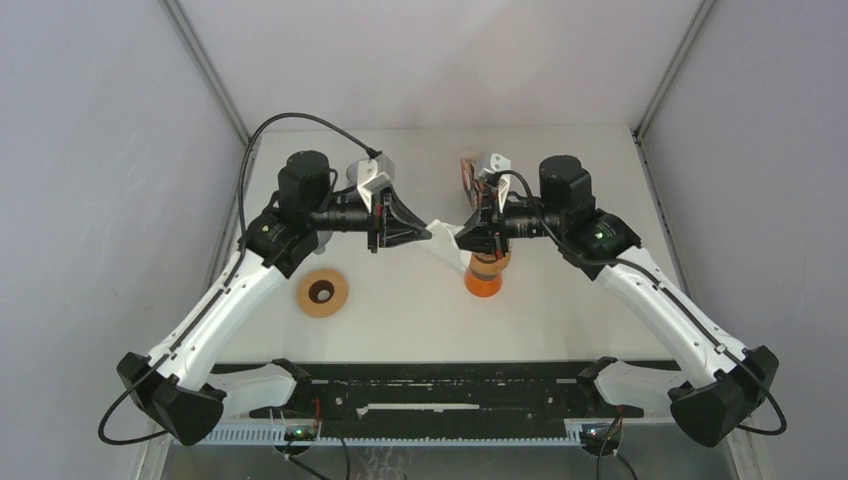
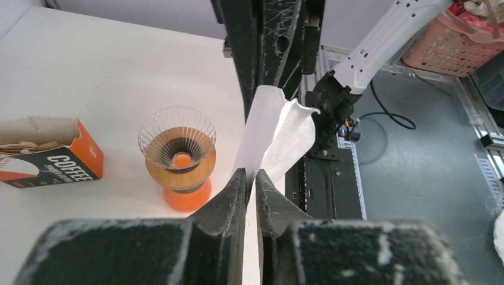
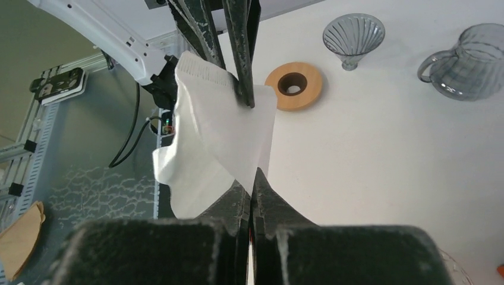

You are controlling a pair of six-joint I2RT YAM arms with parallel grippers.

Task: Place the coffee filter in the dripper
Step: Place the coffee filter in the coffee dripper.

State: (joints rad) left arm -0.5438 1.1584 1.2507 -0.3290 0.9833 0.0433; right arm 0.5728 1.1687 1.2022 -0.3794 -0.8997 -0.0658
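While the coffee filter [image 1: 447,246] is held in the air just beside the dripper [image 1: 484,280], the jaws of the left gripper [image 1: 430,232] and the right gripper [image 1: 459,238] are closed on its opposite edges. Nothing is seated in the cone yet, so the placement itself is judged still to be done.

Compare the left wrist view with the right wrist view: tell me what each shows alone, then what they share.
Left wrist only: the dripper on its orange stand, and the filter box. Right wrist only: a wooden ring, a glass cone and a glass pitcher. Both: the white coffee filter, pinched between the left gripper and the right gripper, both sets of jaws shut on it.
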